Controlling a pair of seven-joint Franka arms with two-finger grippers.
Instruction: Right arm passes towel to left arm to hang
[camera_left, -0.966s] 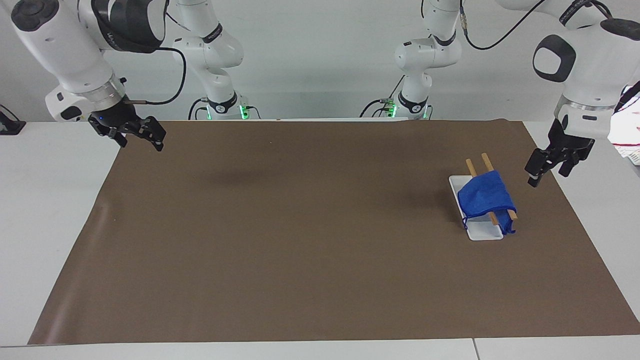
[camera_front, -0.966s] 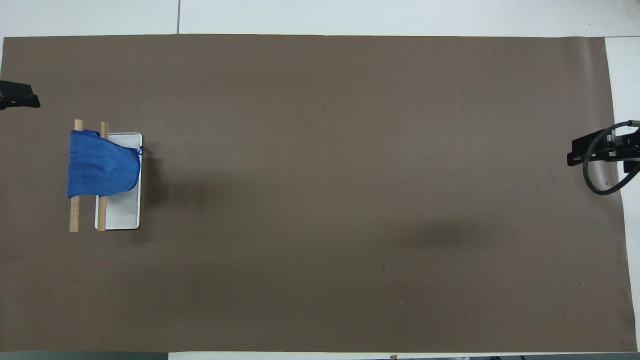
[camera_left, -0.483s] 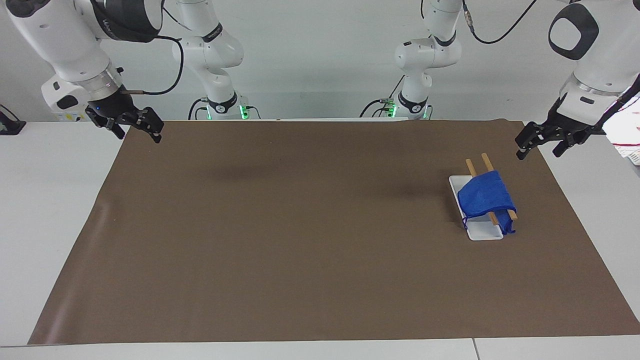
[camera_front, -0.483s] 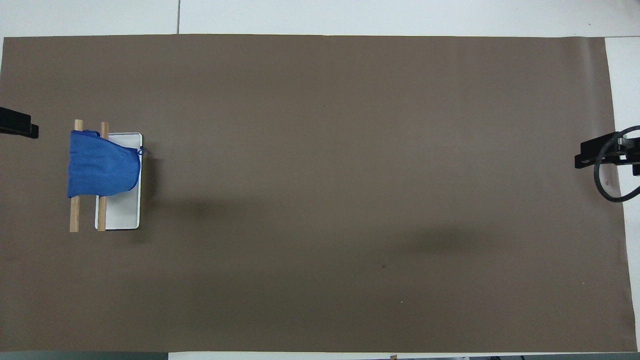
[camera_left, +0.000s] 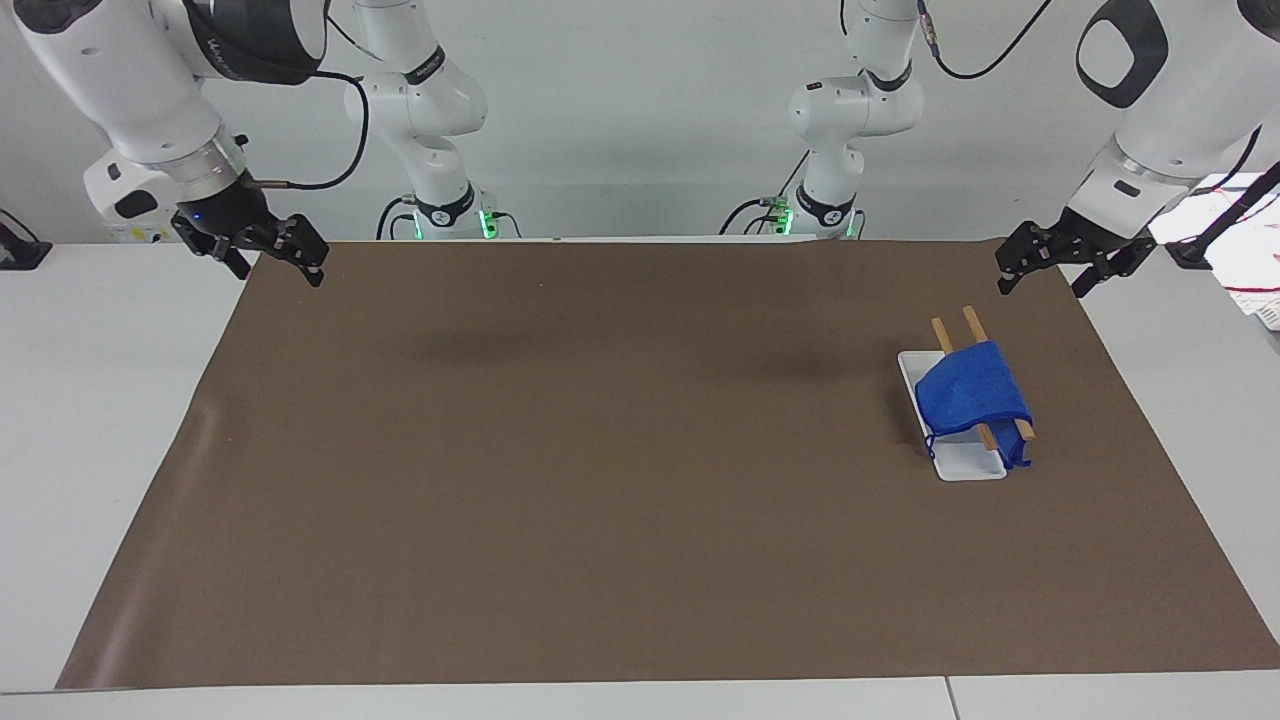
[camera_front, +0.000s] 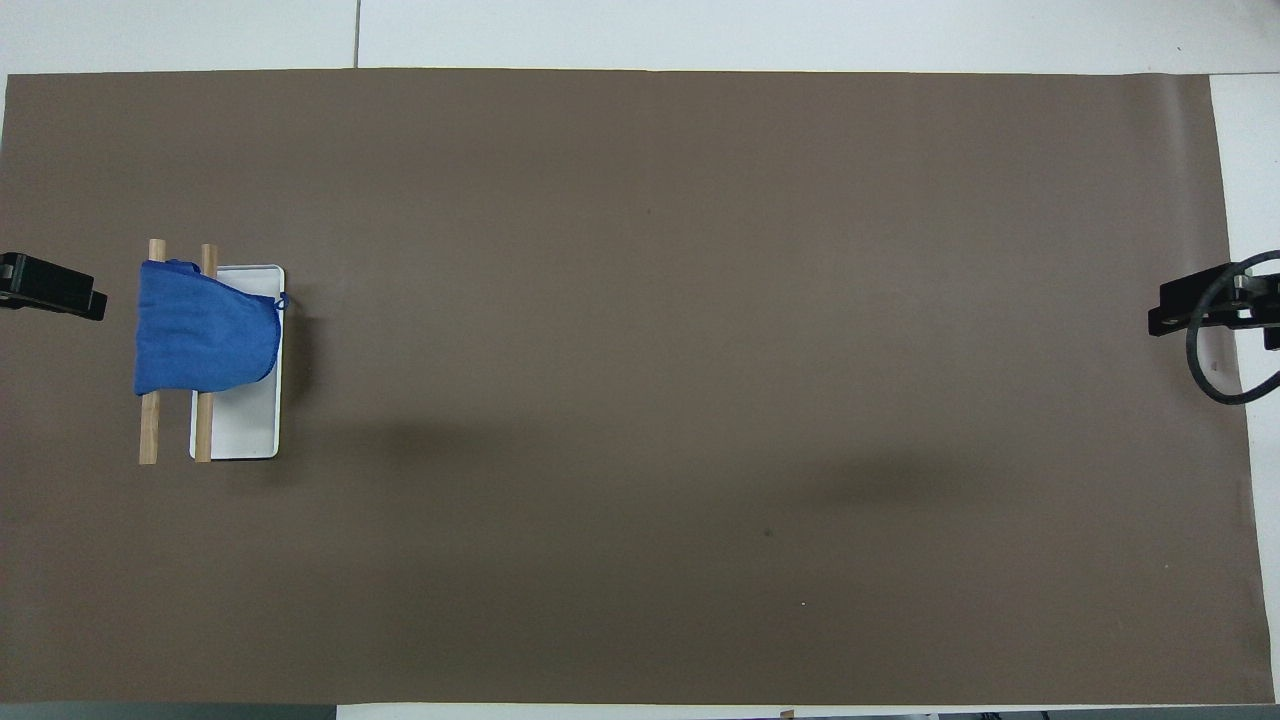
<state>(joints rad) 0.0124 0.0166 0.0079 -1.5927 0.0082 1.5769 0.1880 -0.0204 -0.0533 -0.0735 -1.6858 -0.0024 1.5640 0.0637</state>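
The royal-blue towel (camera_left: 970, 396) is draping crumpled over two wooden rails (camera_left: 972, 324); both claws, left claw (camera_left: 1045, 267) and right claw (camera_left: 262, 253), are hanging spread, holding nothing.

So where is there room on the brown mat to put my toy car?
Nearly all of the brown mat is bare, from the right gripper to the white tray. Only the left arm's end is taken: the blue towel hangs on two wooden rods there, below the left gripper.
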